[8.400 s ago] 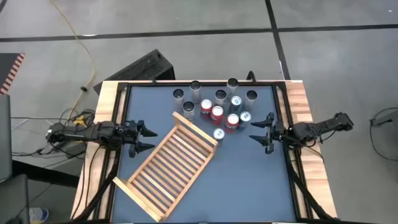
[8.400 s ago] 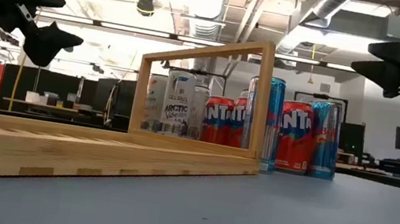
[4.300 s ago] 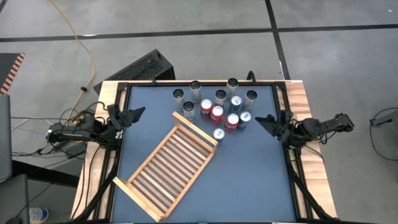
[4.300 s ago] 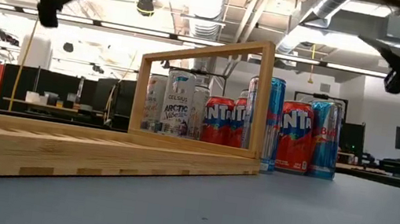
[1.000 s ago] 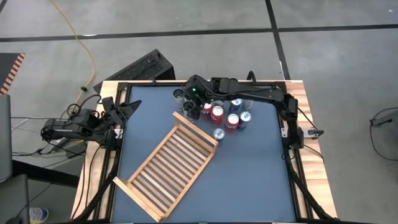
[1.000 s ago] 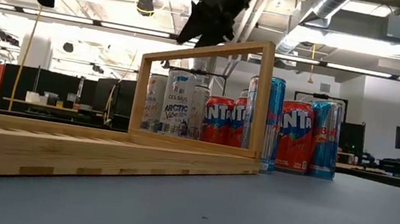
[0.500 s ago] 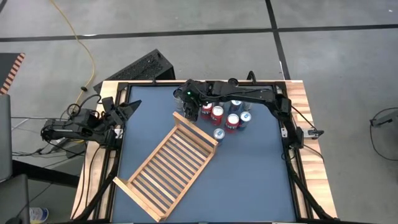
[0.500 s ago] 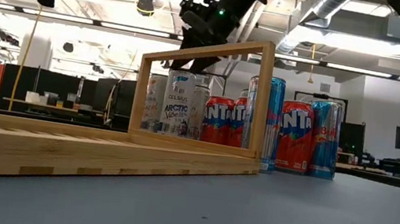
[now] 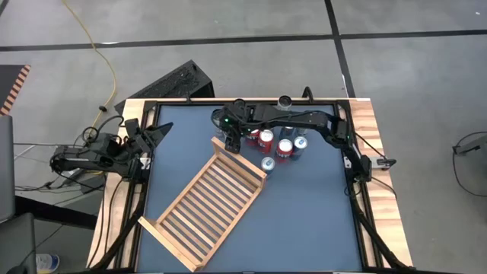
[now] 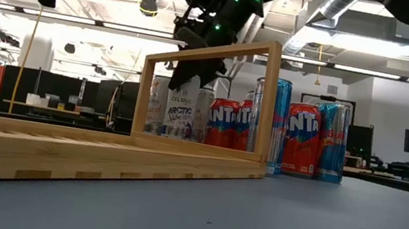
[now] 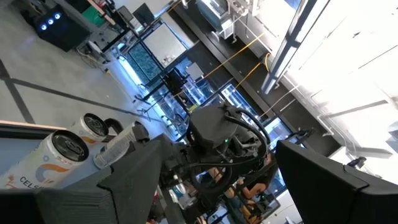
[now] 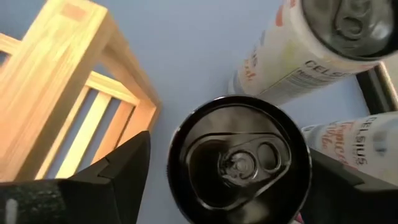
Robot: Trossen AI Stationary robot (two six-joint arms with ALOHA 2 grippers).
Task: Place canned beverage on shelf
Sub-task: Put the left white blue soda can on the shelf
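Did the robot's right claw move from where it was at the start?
Yes. The right gripper went from the table's right edge across to the cans, beside the shelf corner.

Blue table (image 9: 304, 205): shelf (image 9: 204, 207), cans (image 9: 278, 144).
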